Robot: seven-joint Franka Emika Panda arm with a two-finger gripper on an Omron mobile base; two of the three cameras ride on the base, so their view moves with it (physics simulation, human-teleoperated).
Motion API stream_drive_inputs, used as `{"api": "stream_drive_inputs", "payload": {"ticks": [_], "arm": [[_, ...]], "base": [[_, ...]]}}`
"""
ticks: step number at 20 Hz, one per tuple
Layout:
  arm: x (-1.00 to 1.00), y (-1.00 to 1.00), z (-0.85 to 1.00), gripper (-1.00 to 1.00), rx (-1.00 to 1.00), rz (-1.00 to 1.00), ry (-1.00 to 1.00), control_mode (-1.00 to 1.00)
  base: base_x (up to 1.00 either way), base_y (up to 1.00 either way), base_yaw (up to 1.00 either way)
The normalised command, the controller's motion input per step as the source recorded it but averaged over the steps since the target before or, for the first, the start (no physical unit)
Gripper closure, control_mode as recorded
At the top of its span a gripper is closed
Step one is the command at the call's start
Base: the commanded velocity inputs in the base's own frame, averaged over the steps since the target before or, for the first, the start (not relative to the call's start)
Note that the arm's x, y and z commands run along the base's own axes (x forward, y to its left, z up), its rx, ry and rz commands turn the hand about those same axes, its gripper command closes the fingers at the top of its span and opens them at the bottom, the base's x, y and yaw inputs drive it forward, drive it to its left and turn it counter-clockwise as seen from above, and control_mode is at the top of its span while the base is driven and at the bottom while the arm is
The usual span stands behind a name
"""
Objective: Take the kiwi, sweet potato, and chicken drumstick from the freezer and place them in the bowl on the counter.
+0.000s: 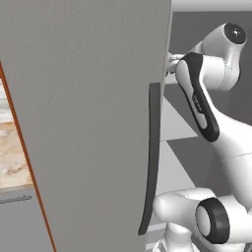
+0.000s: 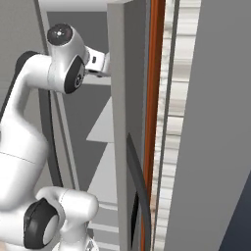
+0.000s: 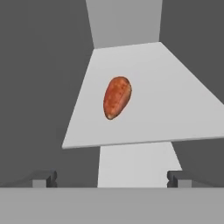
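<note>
1. The end effector [image 3: 112, 178] is spread fully wide, holding nothing, inside the tall matte grey freezer [image 1: 88, 123].
2. An orange-red oval sweet potato [image 3: 117, 97] lies on a pale grey shelf [image 3: 175, 113] ahead.

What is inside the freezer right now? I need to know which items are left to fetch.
In the hand view, a sweet potato lies alone on a pale shelf. The freezer door only partly hides the other shelves from the base views.

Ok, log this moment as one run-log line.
phase: reaching into freezer | gripper: open, empty | target: sweet potato alone on pale shelf, ahead of fingertips
</note>
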Motion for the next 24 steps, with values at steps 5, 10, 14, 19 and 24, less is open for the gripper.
{"api": "stream_drive_inputs", "payload": {"ticks": [5,10,14,19,24], "arm": [[0.33,-0.17,-0.26,-1.00,0.03,0.02,0.00,-1.00],[0.39,0.00,-0.13,-1.00,0.00,0.00,0.00,-1.00],[0.47,0.00,-0.01,-1.00,0.00,0.00,0.00,-1.00],[0.43,0.00,-0.01,-1.00,0.00,0.00,0.00,-1.00],[0.34,0.00,-0.05,-1.00,0.00,0.00,0.00,-1.00]], "base": [[0.00,0.00,0.00],[0.00,0.00,0.00],[0.00,0.00,0.00],[0.00,0.00,0.00],[0.00,0.00,0.00]]}}
